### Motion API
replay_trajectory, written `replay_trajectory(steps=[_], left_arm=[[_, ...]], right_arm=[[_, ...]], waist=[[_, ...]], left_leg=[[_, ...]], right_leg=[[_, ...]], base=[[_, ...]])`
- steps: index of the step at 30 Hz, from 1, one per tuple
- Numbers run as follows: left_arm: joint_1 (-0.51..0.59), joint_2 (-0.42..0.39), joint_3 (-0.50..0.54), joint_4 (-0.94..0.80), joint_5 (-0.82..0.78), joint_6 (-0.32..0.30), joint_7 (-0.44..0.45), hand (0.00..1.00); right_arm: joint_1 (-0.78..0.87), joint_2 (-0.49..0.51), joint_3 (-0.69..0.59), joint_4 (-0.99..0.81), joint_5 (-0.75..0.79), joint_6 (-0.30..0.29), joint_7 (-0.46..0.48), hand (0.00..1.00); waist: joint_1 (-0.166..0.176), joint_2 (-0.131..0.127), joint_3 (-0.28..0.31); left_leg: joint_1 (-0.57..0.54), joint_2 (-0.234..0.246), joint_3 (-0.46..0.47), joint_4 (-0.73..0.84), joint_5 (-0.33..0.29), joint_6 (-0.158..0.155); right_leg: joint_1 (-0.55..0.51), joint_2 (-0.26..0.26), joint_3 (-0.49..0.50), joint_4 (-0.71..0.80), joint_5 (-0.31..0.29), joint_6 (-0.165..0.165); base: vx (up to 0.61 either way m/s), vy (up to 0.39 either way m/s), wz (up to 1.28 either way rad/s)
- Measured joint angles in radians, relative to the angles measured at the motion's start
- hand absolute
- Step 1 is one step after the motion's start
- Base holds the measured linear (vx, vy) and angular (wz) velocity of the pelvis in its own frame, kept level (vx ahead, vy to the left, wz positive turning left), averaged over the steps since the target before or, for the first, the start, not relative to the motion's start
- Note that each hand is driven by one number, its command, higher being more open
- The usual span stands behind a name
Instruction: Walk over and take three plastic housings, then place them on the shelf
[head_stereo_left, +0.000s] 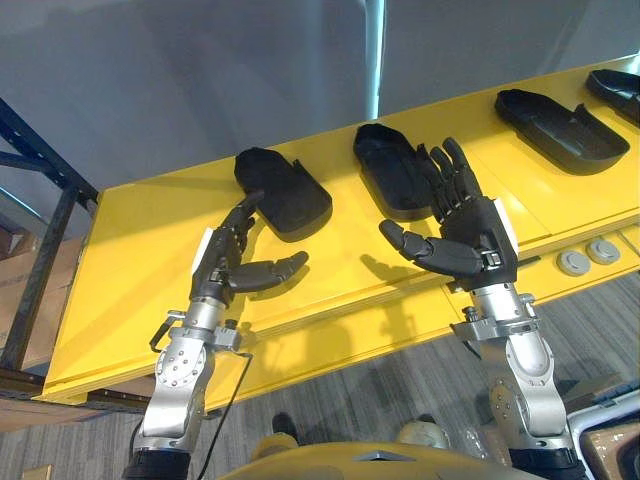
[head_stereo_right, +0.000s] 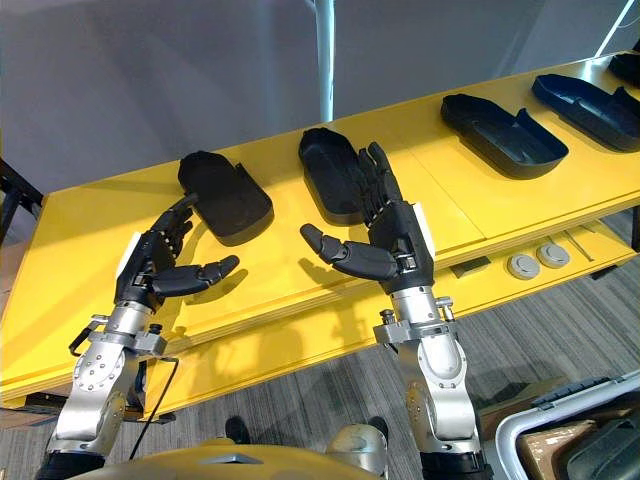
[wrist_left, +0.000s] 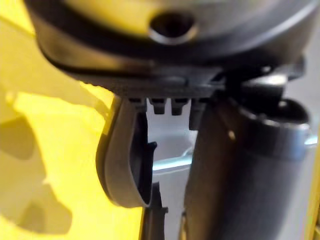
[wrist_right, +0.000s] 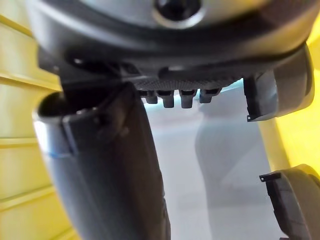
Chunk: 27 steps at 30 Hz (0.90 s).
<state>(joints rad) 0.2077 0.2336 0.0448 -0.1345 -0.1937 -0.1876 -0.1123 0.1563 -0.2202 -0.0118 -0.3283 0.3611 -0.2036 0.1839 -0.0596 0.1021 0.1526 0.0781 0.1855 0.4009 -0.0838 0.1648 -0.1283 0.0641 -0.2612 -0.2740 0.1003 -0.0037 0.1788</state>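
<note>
Left eye view, left hand (head_stereo_left: 222, 265): lower left, fingers straight, thumb spread, empty, tips at near rim of first housing (head_stereo_left: 290, 195)
Right hand (head_stereo_left: 478, 235): right of centre, splayed wide, empty, overlapping right side of second housing (head_stereo_left: 385, 165); contact unclear
Yellow table (head_stereo_left: 130, 240): carrying all housings, none lifted
Third housing (head_stereo_left: 560, 125): upper right, well apart from both hands
Grasp advice: probably first pick; straddle one wall with thumb and fingers, then close squarely, avoiding a push away

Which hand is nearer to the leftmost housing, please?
Left. The left hand points its fingers at the leftmost housing; the right hand is farther right, by the next housing.
</note>
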Motion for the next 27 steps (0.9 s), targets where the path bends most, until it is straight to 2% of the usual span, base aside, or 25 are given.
replay_trajectory(steps=[4, 8, 12, 14, 16, 19, 20, 22, 27], left_arm=[[0.028, 0.000, 0.043, -0.006, -0.002, 0.002, 0.011, 1.00], [0.040, -0.018, 0.082, -0.044, -0.049, -0.004, 0.062, 1.00], [0.043, -0.072, 0.116, -0.133, -0.081, -0.031, 0.112, 1.00], [0.044, -0.083, 0.118, -0.168, -0.081, -0.037, 0.120, 1.00], [0.068, -0.093, 0.120, -0.196, -0.081, -0.052, 0.116, 1.00], [0.083, -0.103, 0.121, -0.202, -0.081, -0.052, 0.094, 1.00], [0.095, -0.103, 0.122, -0.203, -0.080, -0.052, 0.084, 1.00], [0.118, -0.102, 0.122, -0.203, -0.077, -0.052, 0.077, 1.00], [0.167, -0.098, 0.136, -0.202, -0.079, -0.050, 0.055, 1.00]], right_arm=[[0.009, 0.000, -0.001, 0.000, -0.001, 0.000, 0.007, 1.00], [0.009, -0.014, -0.009, -0.001, -0.042, 0.004, 0.048, 1.00], [-0.058, -0.062, -0.006, 0.026, -0.056, 0.022, 0.052, 1.00], [-0.126, -0.079, -0.003, 0.063, -0.110, 0.023, 0.051, 1.00], [-0.214, -0.105, 0.027, 0.119, -0.179, 0.049, 0.053, 1.00], [-0.260, -0.130, 0.052, 0.149, -0.318, 0.063, 0.054, 1.00], [-0.289, -0.153, 0.078, 0.172, -0.398, 0.065, 0.061, 1.00], [-0.308, -0.175, 0.096, 0.192, -0.465, 0.066, 0.075, 1.00], [-0.373, -0.295, 0.110, 0.232, -0.534, 0.061, 0.125, 1.00]], waist=[[0.003, 0.005, 0.000], [0.014, 0.007, -0.002], [0.042, 0.008, -0.004], [0.057, 0.010, -0.007], [0.070, 0.008, -0.010], [0.094, 0.004, -0.017], [0.106, -0.001, -0.019], [0.117, -0.011, -0.022], [0.137, -0.045, -0.032]], left_leg=[[-0.001, -0.001, -0.021, 0.000, -0.006, 0.006], [-0.004, -0.002, -0.047, 0.000, -0.004, 0.007], [-0.016, -0.003, -0.092, 0.000, 0.008, 0.003], [-0.025, -0.003, -0.109, 0.000, 0.016, 0.004], [-0.024, -0.004, -0.132, -0.001, 0.022, 0.004], [-0.030, -0.003, -0.156, -0.001, 0.023, 0.004], [-0.035, -0.002, -0.169, -0.001, 0.027, 0.003], [-0.035, -0.002, -0.177, -0.002, 0.028, 0.002], [-0.055, -0.004, -0.207, -0.004, 0.037, 0.004]], right_leg=[[0.021, -0.001, -0.026, -0.007, -0.010, -0.003], [0.043, -0.001, -0.052, -0.017, -0.009, -0.002], [0.068, 0.001, -0.100, -0.018, -0.007, 0.001], [0.072, 0.003, -0.119, -0.018, -0.007, 0.000], [0.098, 0.005, -0.148, -0.027, -0.006, 0.001], [0.111, 0.011, -0.173, -0.036, -0.007, 0.000], [0.118, 0.014, -0.186, -0.041, -0.006, 0.000], [0.130, 0.017, -0.197, -0.052, -0.006, 0.000], [0.136, 0.020, -0.229, -0.052, -0.006, 0.000]], base=[[-0.01, -0.003, 0.16], [0.00, -0.004, 0.17], [0.01, -0.012, 0.31], [0.00, -0.015, 0.31], [-0.01, -0.014, 0.31], [-0.02, -0.013, 0.25], [-0.02, -0.015, 0.27], [-0.01, -0.013, 0.18], [-0.01, -0.009, 0.17]])
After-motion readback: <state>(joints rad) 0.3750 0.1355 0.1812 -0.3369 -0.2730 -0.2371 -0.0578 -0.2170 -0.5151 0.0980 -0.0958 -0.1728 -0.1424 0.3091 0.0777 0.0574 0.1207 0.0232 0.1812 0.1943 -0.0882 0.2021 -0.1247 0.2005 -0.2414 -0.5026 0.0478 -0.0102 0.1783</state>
